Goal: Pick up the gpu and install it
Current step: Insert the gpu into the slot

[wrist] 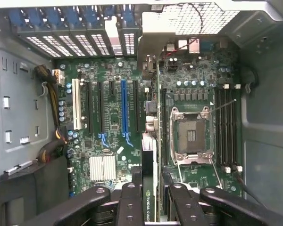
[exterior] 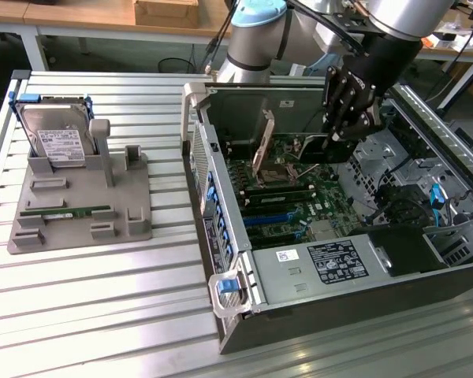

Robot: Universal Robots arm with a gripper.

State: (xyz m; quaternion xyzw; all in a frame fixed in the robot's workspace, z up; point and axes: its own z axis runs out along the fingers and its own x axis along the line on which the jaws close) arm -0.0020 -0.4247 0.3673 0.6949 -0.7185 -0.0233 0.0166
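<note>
Fingers (wrist: 130, 202) pinched on the gpu (wrist: 150, 165), one each side of the card, inside the open computer case (exterior: 221, 236). The gripper (exterior: 348, 110) hangs over the motherboard (wrist: 108, 117), far side.

Card stands on edge above the board, between the blue slot (wrist: 123, 108) and the CPU socket (wrist: 191, 136). Long axis runs from the gripper toward the rear wall, at the exterior view's left; silver bracket (wrist: 148, 42) leads.

Judged: install step, aligning. Contact with a slot: cannot tell. Seating calls for the edge parallel over the slot and the bracket square to the rear opening.

One gpu (wrist: 149, 181), one hard drive (exterior: 57, 138) — one RAM stick (exterior: 67, 211)
</note>
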